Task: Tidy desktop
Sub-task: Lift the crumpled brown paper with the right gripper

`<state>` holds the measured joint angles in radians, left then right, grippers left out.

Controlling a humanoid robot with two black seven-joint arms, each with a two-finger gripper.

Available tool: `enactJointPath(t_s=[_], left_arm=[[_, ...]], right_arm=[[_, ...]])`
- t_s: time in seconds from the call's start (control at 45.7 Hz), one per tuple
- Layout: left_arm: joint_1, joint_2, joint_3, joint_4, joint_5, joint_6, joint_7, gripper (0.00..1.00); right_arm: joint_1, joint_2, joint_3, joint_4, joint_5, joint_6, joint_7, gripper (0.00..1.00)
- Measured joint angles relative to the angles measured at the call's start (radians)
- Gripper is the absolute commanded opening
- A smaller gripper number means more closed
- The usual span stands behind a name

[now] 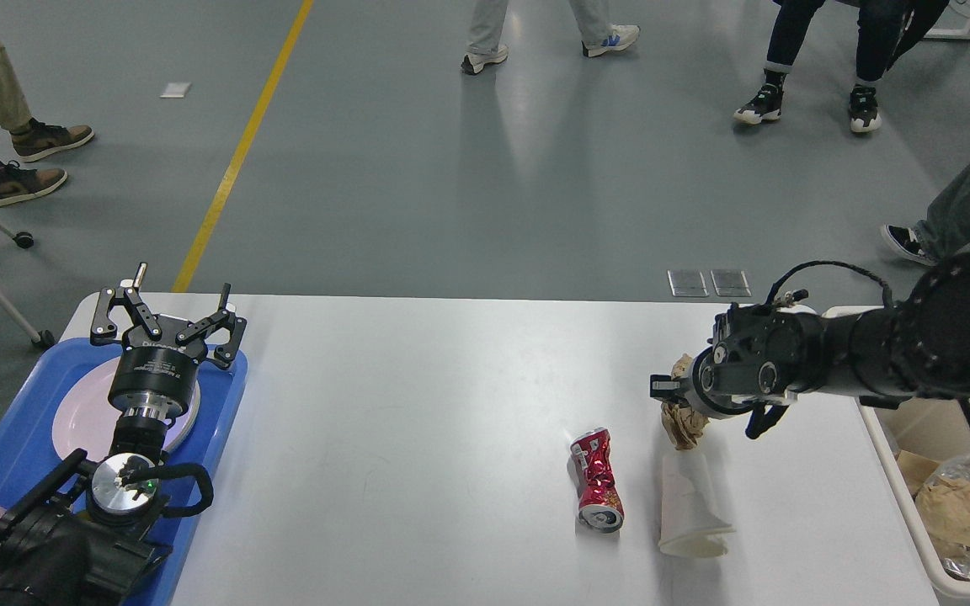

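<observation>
right tool (677,396) closed on crumpled brown paper (684,423) near the bench (418,421) right edge; loose wad may slip before the bin (898,454). left tool (167,324) open, empty.

Glossy grey floor (451,185), yellow line (237,156), people's legs (822,59)

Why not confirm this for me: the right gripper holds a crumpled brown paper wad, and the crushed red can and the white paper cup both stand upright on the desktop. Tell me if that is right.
Not quite. In the head view the crushed red can and the white paper cup both lie on their sides on the desktop, not upright. The rest holds: the right gripper holds a crumpled brown paper wad.
</observation>
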<state>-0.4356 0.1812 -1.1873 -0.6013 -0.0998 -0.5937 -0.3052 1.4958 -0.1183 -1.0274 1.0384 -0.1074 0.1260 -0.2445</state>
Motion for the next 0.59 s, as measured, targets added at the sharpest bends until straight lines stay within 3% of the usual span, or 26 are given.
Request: enactJointPath(t_s=[0.285, 0.372, 0.438, 0.591], left_arm=[[0.000, 0.000, 0.000, 0.000, 0.000, 0.000, 0.001, 0.96], [0.000, 0.001, 0.000, 0.000, 0.000, 0.000, 0.000, 0.96], [0.000, 0.001, 0.000, 0.000, 0.000, 0.000, 0.000, 0.96], [0.000, 0.001, 0.000, 0.000, 0.000, 0.000, 0.000, 0.96]], right_arm=[[0.436, -0.145, -0.122, 0.324, 0.029, 0.242, 0.009, 0.00], [0.586, -0.152, -0.227, 0.377, 0.069, 0.378, 0.039, 0.00], [0.657, -0.156, -0.301, 0.391, 0.080, 0.476, 0.111, 0.00], [0.780, -0.155, -0.499, 0.447, 0.081, 0.595, 0.359, 0.00]])
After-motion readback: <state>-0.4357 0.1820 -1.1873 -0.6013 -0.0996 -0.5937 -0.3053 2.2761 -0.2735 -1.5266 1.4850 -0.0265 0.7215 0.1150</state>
